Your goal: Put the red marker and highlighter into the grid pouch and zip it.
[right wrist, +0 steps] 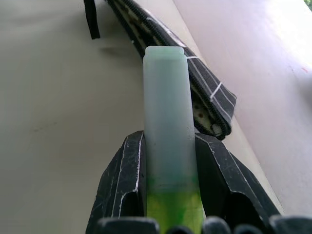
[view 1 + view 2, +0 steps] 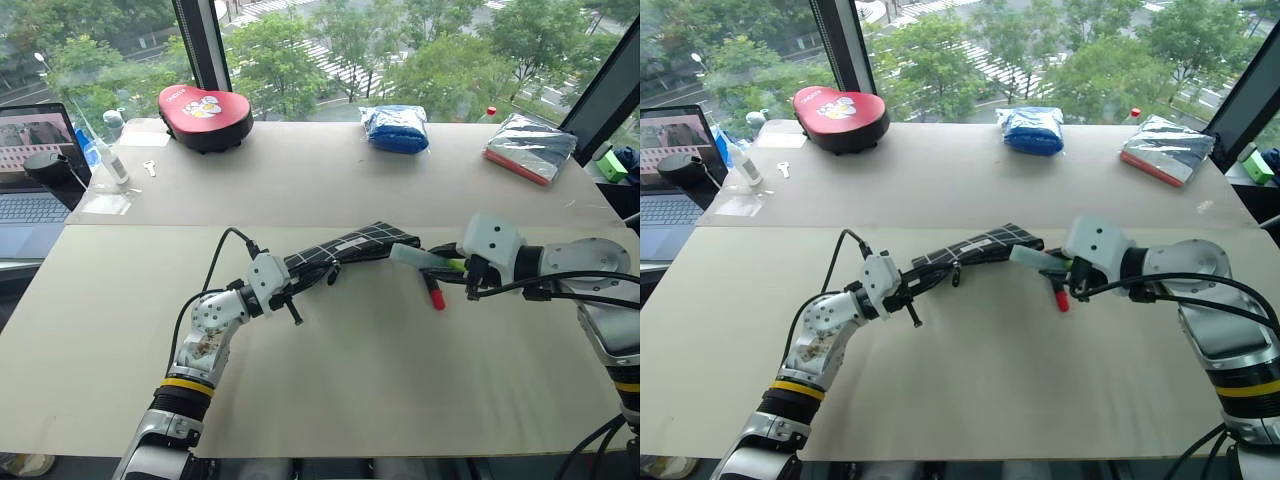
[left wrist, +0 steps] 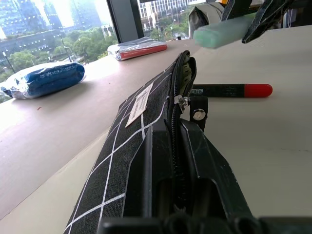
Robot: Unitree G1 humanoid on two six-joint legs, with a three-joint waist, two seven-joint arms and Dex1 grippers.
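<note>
The left gripper (image 2: 285, 290) clamps one end of the grid pouch (image 2: 345, 250), lifted, long axis running toward the right gripper (image 2: 1065, 268). That gripper pinches the highlighter (image 1: 165, 141), pale cap pointing at the pouch. The left wrist view shows the open zipper and the marker (image 3: 229, 90) lying on the table (image 2: 400, 380) beyond.

Grid pouch (image 2: 350, 247) lifted, mouth open; capped highlighter (image 2: 425, 259) raised beside it; red marker (image 2: 433, 291) on table

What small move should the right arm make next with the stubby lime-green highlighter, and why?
Probably ease the stubby lime-green highlighter, gripped in the right end effector, cap-first into the open mouth of the black white-gridded fabric pouch. The left end effector holds the pouch raised, and the cap nearly reaches the gaping zipper.
</note>
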